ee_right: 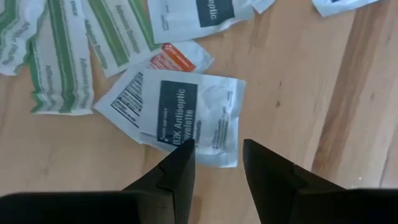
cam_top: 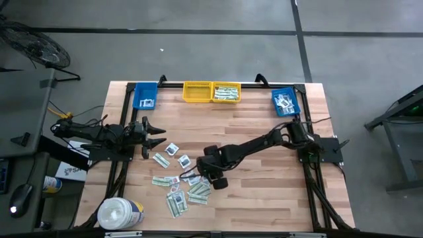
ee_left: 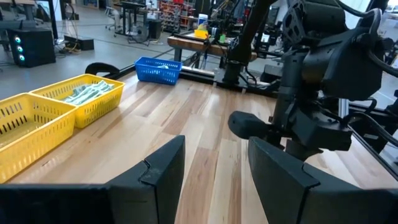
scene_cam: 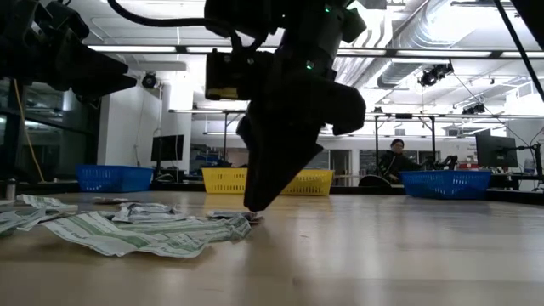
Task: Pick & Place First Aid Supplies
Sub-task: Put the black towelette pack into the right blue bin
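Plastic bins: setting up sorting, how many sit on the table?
4, along the far edge: blue bin left, two yellow bins middle, blue bin right. None appear hidden.

Both arms are dark, almost black, built from thick rounded segments, and thin black cables run along the right arm back from its wrist toward its base. The left gripper has two flat, matte black plastic fingers with angular stepped edges, and the right gripper has the same wedge-shaped black fingers. A small green light shows on the right arm's housing above the gripper in the low view.
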